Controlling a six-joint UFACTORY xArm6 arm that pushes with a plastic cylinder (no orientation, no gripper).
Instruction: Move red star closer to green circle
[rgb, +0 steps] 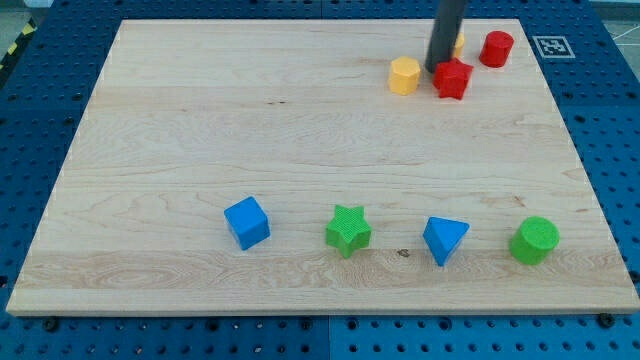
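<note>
The red star lies near the view's top, right of centre. My tip touches its upper left side; the dark rod rises from there to the view's top edge. The green circle sits far below, at the view's bottom right. The rod hides most of a yellow block behind it.
A yellow hexagon sits just left of the red star. A red cylinder is at the top right. Along the bottom lie a blue cube, a green star and a blue triangle.
</note>
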